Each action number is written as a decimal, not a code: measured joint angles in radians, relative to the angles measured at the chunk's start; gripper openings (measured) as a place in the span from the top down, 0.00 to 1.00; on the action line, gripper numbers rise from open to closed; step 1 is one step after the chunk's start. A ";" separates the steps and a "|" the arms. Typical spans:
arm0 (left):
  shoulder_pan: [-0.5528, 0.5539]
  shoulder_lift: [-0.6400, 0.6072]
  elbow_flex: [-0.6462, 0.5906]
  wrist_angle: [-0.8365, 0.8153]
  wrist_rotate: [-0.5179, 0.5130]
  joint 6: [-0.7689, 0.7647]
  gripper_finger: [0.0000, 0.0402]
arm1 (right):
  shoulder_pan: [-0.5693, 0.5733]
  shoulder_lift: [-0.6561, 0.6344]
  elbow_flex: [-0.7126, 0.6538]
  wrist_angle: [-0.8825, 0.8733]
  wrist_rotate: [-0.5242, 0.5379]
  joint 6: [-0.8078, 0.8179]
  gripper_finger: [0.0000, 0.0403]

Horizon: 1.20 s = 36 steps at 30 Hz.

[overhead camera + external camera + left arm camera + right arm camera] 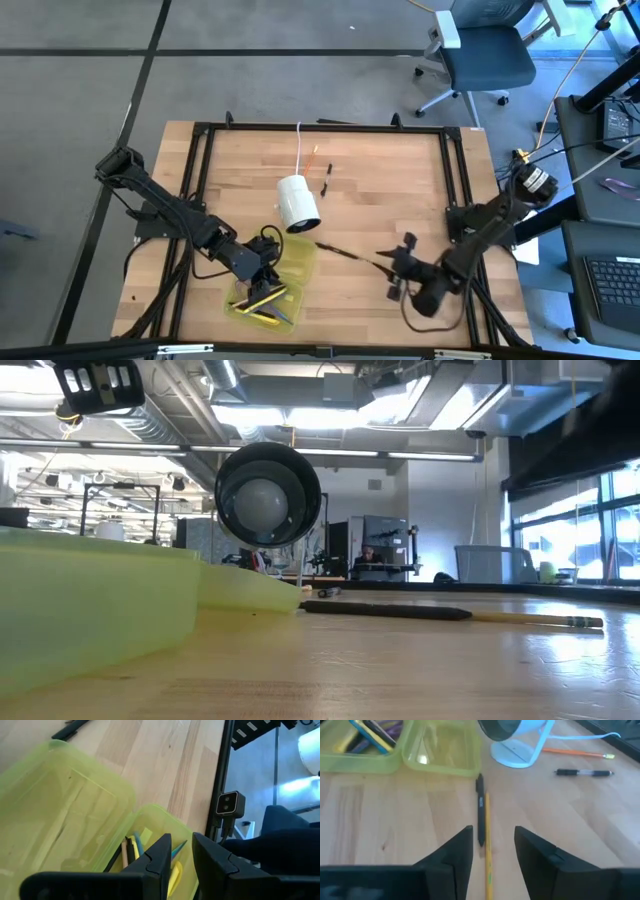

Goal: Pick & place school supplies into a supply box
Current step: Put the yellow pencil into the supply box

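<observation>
1. Near the front edge of the table (400, 170), the supply box (268, 285) lies open, lid (442, 750) folded out flat beside its tray (357, 757); everything below is placed from it.
2. No brand, label or writing can be read on anything in view.
3. Inside the tray lie yellow, blue and purple-tinted supplies (372, 735), overlapping, so single pieces are hard to tell apart; the right wrist view cuts off the tray's far part.
4. The left gripper (262, 272) hangs directly over the tray, its fingers (155, 857) a little apart with nothing between them.
5. Just beside the lid's outer corner, a black pen (480, 810) and a yellow pencil (488, 845) lie side by side on the wood, touching or nearly so.
6. The right gripper (398, 280) sits well to the right of the box, at the far ends of that pair, its jaws parted and held in the air well above them; the pencil's end is hidden under it.
7. Behind the lid stands a white cylinder (297, 202) on a cord.
8. Farther behind the box, past the cylinder, lie an orange pencil (575, 754) and a second black pen (584, 772).
9. In the low view the tray wall (90, 600) fills the near left, blurred.
</observation>
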 joint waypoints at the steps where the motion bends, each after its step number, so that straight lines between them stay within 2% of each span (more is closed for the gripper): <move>1: 0.001 0.000 0.000 0.000 -0.001 0.000 0.82 | 0.021 0.000 -0.020 0.012 0.018 0.034 0.63; 7: 0.016 0.000 0.000 0.000 -0.003 0.004 0.82 | 0.067 0.003 -0.169 0.165 0.059 0.118 0.63; 12: 0.034 0.000 0.000 0.001 -0.014 0.009 0.82 | 0.067 0.003 -0.303 0.435 0.060 0.068 0.64; 16: 0.035 0.000 0.000 0.001 -0.014 0.009 0.82 | 0.069 0.003 -0.367 0.570 0.052 0.004 0.64; 22: 0.035 0.000 0.000 0.001 -0.018 0.008 0.82 | 0.069 0.047 -0.375 0.625 0.045 -0.043 0.64; 31: 0.035 0.000 0.000 0.001 -0.060 0.008 0.82 | 0.059 0.226 -0.374 0.838 0.050 -0.051 0.64; 36: 0.046 0.000 0.000 0.001 -0.071 0.008 0.82 | 0.043 0.317 -0.340 0.852 0.049 -0.041 0.64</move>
